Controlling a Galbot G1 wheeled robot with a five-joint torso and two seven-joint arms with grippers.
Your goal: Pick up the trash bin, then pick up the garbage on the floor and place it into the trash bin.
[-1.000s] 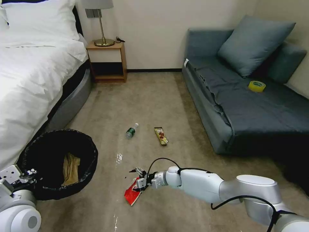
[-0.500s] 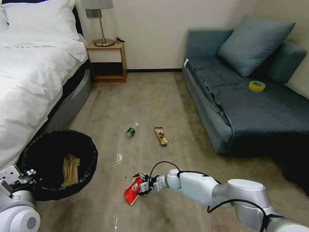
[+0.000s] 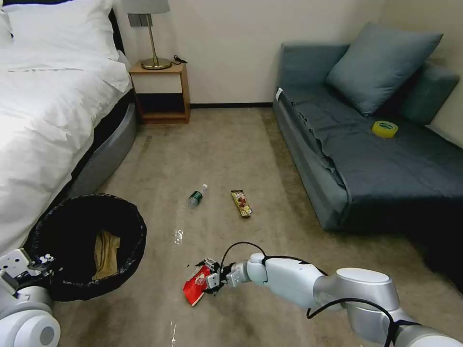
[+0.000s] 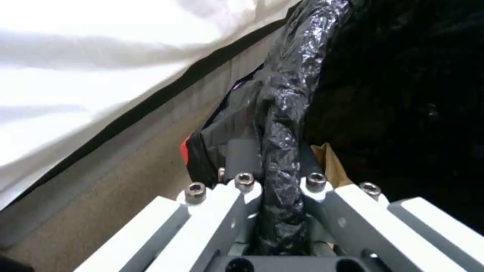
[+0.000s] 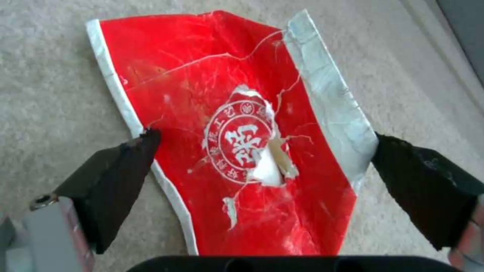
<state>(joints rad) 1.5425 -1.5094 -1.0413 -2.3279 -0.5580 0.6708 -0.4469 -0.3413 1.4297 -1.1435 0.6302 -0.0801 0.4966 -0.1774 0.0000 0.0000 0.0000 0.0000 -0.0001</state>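
On the beige carpet just in front of the robot lay the flat red foil snack packet (image 3: 195, 284), and the right pincer (image 3: 211, 278) hung low over it with its 2 dark pads (image 5: 108, 185) spread wide, 1 at each long edge of the packet, apparently so that closing would pinch the thin foil across its width. The packet seemed not yet gripped; it looked to rest fully on the floor.

The left pincer (image 4: 280, 206) was clamped on the rim of the small round trash bin lined with crinkled black plastic (image 3: 87, 243), holding it beside the white bed (image 3: 43, 125) at the robot's left, mouth open toward the working arm so litter could be dropped in with a short swing. A crumpled brown paper bag (image 3: 106, 253) already sat inside it.

Farther out on the carpet, well apart from the right pincer, the clear plastic bottle with a green label (image 3: 197, 195) and the long brown-yellow snack wrapper (image 3: 241, 203) lay near each other, both still to be collected. A yellow tape roll (image 3: 385, 128) rested on the grey-blue sofa (image 3: 366, 164).
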